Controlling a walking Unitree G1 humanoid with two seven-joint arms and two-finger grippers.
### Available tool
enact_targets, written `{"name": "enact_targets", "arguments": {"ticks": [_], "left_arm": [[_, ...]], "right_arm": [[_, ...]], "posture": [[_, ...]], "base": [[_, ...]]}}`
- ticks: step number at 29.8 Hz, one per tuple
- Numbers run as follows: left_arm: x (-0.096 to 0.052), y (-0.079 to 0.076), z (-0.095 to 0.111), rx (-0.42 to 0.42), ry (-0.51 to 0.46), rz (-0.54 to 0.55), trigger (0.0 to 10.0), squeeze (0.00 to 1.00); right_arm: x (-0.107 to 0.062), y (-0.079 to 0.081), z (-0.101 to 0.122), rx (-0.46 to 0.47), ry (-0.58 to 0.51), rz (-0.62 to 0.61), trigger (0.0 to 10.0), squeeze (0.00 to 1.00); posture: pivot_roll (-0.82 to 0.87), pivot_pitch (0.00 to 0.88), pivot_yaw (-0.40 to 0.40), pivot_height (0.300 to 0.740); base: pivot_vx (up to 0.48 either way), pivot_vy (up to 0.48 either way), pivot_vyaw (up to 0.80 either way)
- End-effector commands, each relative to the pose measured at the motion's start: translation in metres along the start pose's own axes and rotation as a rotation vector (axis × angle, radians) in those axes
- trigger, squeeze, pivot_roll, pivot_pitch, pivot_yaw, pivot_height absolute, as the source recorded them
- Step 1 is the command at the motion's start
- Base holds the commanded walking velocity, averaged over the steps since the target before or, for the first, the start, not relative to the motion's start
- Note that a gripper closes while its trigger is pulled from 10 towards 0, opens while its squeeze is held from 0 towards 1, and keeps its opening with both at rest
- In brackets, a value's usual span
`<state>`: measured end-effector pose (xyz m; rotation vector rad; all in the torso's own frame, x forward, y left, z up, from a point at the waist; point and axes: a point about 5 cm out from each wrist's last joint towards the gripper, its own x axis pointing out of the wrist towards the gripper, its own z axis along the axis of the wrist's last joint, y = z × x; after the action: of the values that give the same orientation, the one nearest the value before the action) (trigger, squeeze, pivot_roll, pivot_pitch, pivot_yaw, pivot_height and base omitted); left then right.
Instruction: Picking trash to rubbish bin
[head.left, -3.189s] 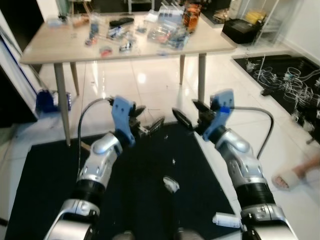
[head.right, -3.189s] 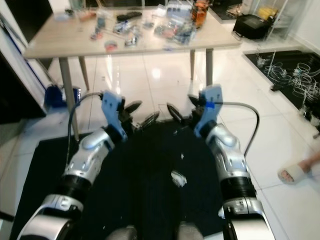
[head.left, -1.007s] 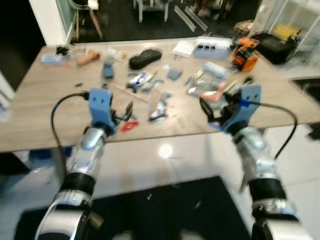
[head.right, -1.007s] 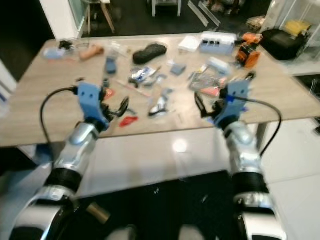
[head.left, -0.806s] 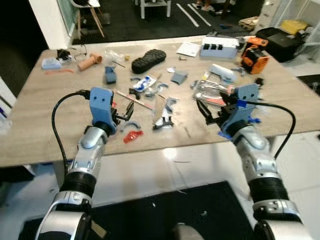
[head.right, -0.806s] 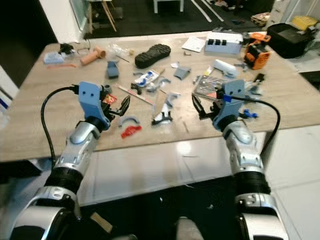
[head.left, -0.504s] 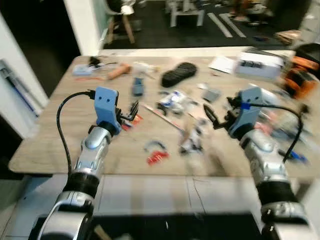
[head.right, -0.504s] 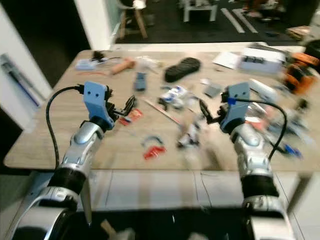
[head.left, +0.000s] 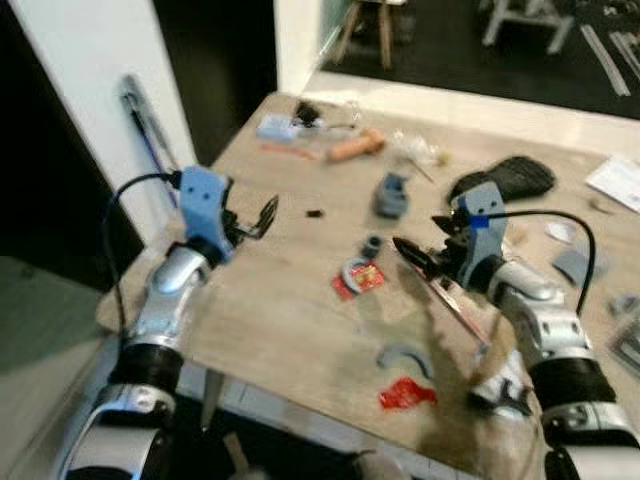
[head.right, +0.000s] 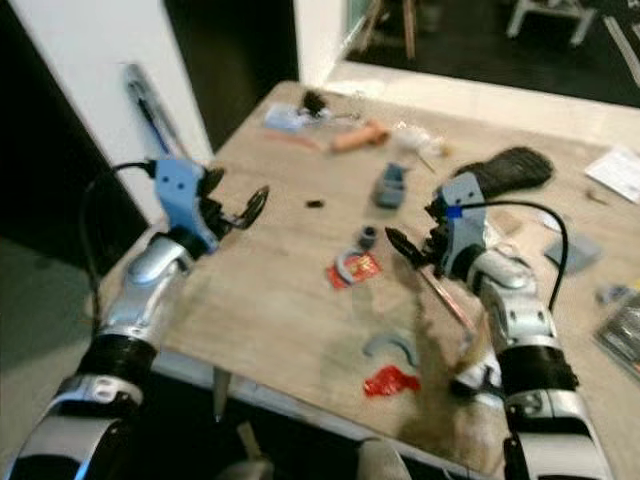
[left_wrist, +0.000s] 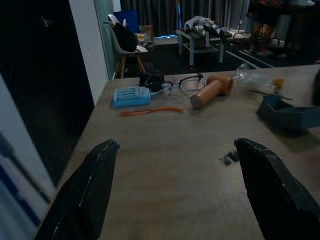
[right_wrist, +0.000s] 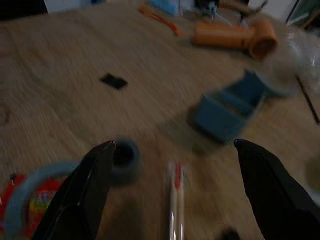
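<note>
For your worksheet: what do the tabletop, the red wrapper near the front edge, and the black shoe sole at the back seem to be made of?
Tabletop: looks like pale wood or wood-look laminate, matt, with visible grain lines.
Red wrapper: probably thin plastic or foil, crumpled and slightly shiny.
Black shoe sole: likely rubber, dull and dark; the blur hides any tread detail, so this stays a guess.

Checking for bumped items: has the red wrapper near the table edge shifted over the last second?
No. The red wrapper still lies right beside the grey curved piece as before; the camera turned.
</note>
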<state>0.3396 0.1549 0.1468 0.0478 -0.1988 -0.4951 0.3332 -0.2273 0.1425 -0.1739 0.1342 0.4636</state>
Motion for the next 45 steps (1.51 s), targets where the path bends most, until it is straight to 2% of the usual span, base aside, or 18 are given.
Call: {"name": "enact_targets", "arguments": {"ticks": [1, 3, 4, 6, 8, 9, 10, 11, 13, 15, 19, 24, 31, 37, 45], "left_arm": [[0.000, -0.006, 0.004, -0.005, -0.012, -0.082, 10.0, 0.00], [0.000, -0.007, 0.004, -0.009, -0.013, -0.105, 10.0, 0.00], [-0.002, -0.014, 0.005, -0.009, -0.012, -0.173, 10.0, 0.00], [-0.004, -0.019, 0.005, -0.009, -0.012, -0.230, 10.0, 0.00], [-0.005, -0.021, 0.006, -0.010, -0.014, -0.247, 10.0, 0.00], [-0.007, -0.025, 0.008, -0.020, -0.023, -0.303, 10.0, 0.00], [-0.008, -0.027, 0.009, -0.023, -0.026, -0.324, 10.0, 0.00], [-0.010, -0.029, 0.011, -0.019, -0.033, -0.360, 10.0, 0.00], [-0.012, -0.034, 0.014, -0.010, -0.040, -0.422, 10.0, 0.00], [-0.014, -0.037, 0.015, -0.007, -0.042, -0.455, 10.0, 0.00], [-0.017, -0.042, 0.017, 0.015, -0.031, -0.522, 10.0, 0.00], [-0.017, -0.042, 0.017, 0.015, -0.027, -0.528, 10.0, 0.00], [-0.019, -0.042, 0.017, 0.023, -0.019, -0.526, 10.0, 0.00], [-0.015, -0.038, 0.017, 0.054, -0.012, -0.473, 10.0, 0.00], [-0.012, -0.035, 0.018, 0.069, -0.024, -0.435, 10.0, 0.00]], "right_arm": [[-0.005, -0.013, -0.001, 0.027, 0.020, -0.064, 10.0, 0.00], [-0.006, -0.015, 0.000, 0.025, 0.024, -0.070, 10.0, 0.00], [-0.009, -0.020, 0.000, -0.006, 0.060, -0.081, 10.0, 0.00], [-0.012, -0.026, 0.000, -0.028, 0.104, -0.112, 10.0, 0.00], [-0.013, -0.028, -0.001, -0.033, 0.119, -0.127, 10.0, 0.00], [-0.018, -0.042, -0.001, 0.021, 0.181, -0.223, 10.0, 0.00], [-0.020, -0.048, -0.001, 0.052, 0.205, -0.264, 10.0, 0.00], [-0.023, -0.054, -0.001, 0.122, 0.238, -0.301, 10.0, 0.00], [-0.027, -0.057, 0.001, 0.204, 0.275, -0.303, 10.0, 0.00], [-0.029, -0.056, 0.003, 0.219, 0.287, -0.285, 10.0, 0.00], [-0.037, -0.055, 0.009, 0.182, 0.325, -0.256, 10.0, 0.00], [-0.039, -0.055, 0.007, 0.205, 0.325, -0.249, 10.0, 0.00], [-0.040, -0.046, 0.010, 0.238, 0.351, -0.169, 10.0, 0.00], [-0.038, -0.039, 0.011, 0.254, 0.356, -0.155, 10.0, 0.00], [-0.025, -0.020, 0.011, 0.356, 0.356, -0.103, 10.0, 0.00]], "posture": [[-0.09, 0.000, 0.020, 0.740], [-0.09, 0.000, 0.021, 0.740], [-0.09, 0.000, 0.021, 0.740], [-0.09, 0.000, 0.022, 0.740], [-0.09, 0.000, 0.022, 0.740], [-0.09, 0.000, 0.022, 0.740], [-0.09, 0.000, 0.022, 0.740], [-0.09, 0.000, 0.020, 0.740], [-0.09, 0.000, 0.020, 0.740], [-0.09, 0.000, 0.021, 0.740], [-0.10, 0.000, 0.023, 0.740], [-0.10, 0.000, 0.023, 0.740], [-0.10, 0.000, 0.022, 0.740], [-0.10, 0.000, 0.021, 0.740], [-0.10, 0.000, 0.021, 0.740]], "base": [[0.000, 0.000, 0.00], [0.000, 0.000, 0.00], [0.000, 0.000, 0.00], [0.000, 0.000, 0.00], [0.000, 0.000, 0.00], [0.000, 0.000, 0.00], [0.000, 0.000, 0.00], [0.000, 0.000, 0.00], [0.000, 0.000, 0.00], [0.000, 0.000, 0.00], [0.000, 0.000, 0.00], [0.000, 0.000, -0.27], [0.000, 0.000, -0.69], [0.000, 0.000, -0.69], [0.000, 0.000, -0.06]]}}
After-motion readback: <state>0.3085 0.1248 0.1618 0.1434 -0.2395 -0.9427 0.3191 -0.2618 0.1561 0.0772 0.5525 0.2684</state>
